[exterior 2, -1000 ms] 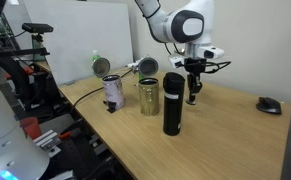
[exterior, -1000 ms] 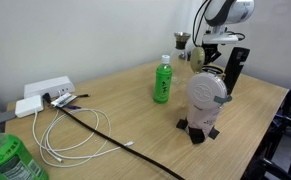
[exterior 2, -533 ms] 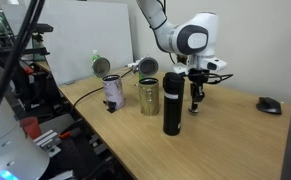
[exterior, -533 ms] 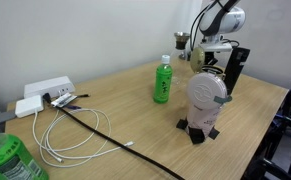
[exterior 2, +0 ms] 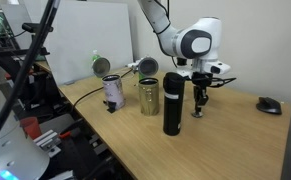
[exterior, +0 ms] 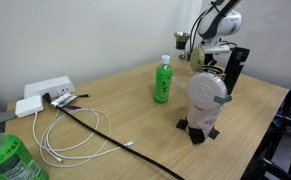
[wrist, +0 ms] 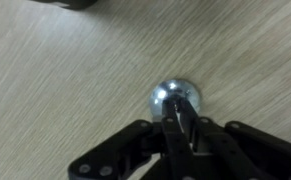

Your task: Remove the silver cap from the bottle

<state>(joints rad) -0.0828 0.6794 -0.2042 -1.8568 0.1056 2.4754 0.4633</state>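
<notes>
In the wrist view my gripper (wrist: 175, 108) has its two fingers pressed close together. Their tips sit on the small shiny silver cap (wrist: 175, 98), with bare wood all round it. In an exterior view the gripper (exterior 2: 197, 108) points straight down, its tips just above the tabletop, right of a tall black flask (exterior 2: 173, 102). A gold can (exterior 2: 148, 96) stands left of that flask, apart from the gripper. It also shows as a beige shape beside the arm in an exterior view (exterior: 196, 57). The fingertips are hidden there.
A green bottle with a white cap (exterior: 163, 80) stands mid-table. A pale pink canister with its round lid open and black tape at its base is near the front. A printed can (exterior 2: 112, 92), a power strip with cables (exterior: 43, 95) and a mouse (exterior 2: 269, 104) lie around.
The gripper has come lower toward the tabletop, with its fingers staying closed. The bottles and cans have not moved.
</notes>
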